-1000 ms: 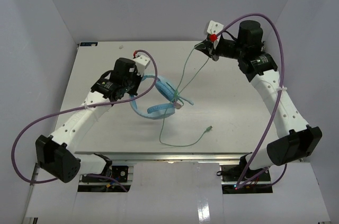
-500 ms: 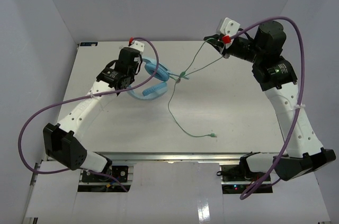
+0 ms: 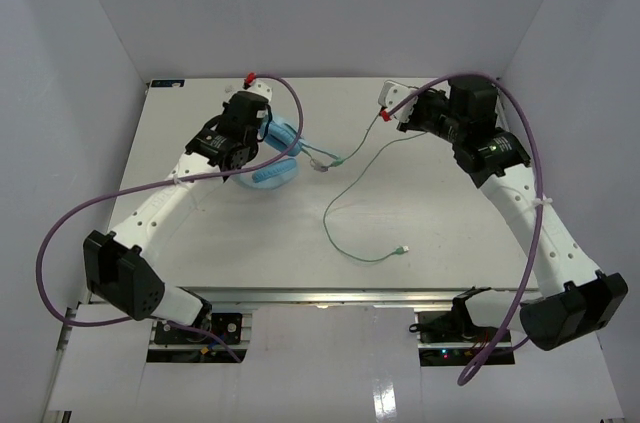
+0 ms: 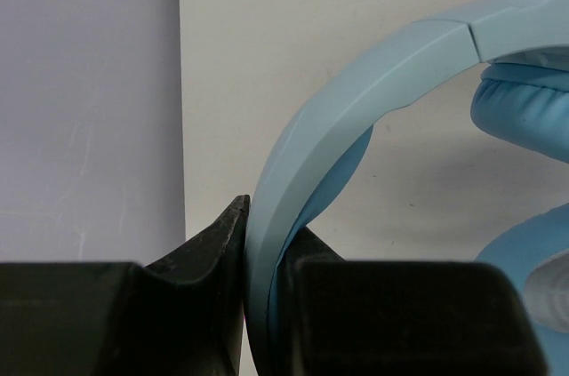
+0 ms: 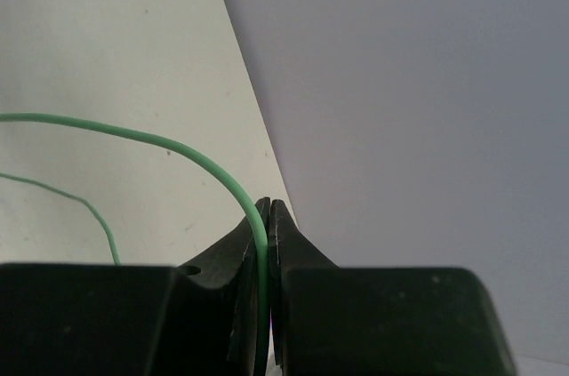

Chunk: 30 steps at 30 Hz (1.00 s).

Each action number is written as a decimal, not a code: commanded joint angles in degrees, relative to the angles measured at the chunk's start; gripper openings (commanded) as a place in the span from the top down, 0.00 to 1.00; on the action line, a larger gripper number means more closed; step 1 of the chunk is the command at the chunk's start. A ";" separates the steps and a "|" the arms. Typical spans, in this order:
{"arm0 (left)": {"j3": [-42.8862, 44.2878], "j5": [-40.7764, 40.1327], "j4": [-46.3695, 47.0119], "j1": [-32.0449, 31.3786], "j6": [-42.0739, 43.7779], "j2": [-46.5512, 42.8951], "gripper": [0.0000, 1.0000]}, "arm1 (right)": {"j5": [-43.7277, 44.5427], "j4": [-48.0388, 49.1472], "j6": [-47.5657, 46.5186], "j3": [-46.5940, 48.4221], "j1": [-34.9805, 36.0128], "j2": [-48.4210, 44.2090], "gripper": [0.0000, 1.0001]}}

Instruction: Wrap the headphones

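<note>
The light blue headphones (image 3: 275, 151) sit at the back left of the table, their headband in an open arc. My left gripper (image 3: 258, 135) is shut on their headband (image 4: 356, 83), and a padded earcup (image 4: 524, 100) shows to the right in the left wrist view. The thin pale-green cable (image 3: 355, 148) runs from the headphones across to my right gripper (image 3: 392, 115), which is shut on it (image 5: 264, 252). The cable's loose end loops down to the plug (image 3: 403, 250) on the table near the front.
Thick purple robot cables (image 3: 150, 186) arc over both arms. The white table (image 3: 450, 233) is boxed in by pale walls at the back and sides, with its front edge (image 3: 320, 292) just past the plug.
The left gripper carried the headphones toward the back left. The right gripper swung right, then came back lower and left with the cable. The plug shifted slightly.
</note>
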 commanded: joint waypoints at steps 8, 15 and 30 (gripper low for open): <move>-4.47 14.05 -2.77 -3.47 -1.32 -9.47 1.00 | -4.47 11.85 9.46 6.39 0.09 5.45 0.92; -3.31 7.48 -2.67 -3.53 -5.28 -4.39 1.00 | -17.46 3.44 13.96 14.26 0.06 4.52 0.92; -2.71 25.08 5.78 -3.10 -11.44 -11.60 1.00 | -3.99 4.66 7.40 5.66 -0.46 0.55 0.92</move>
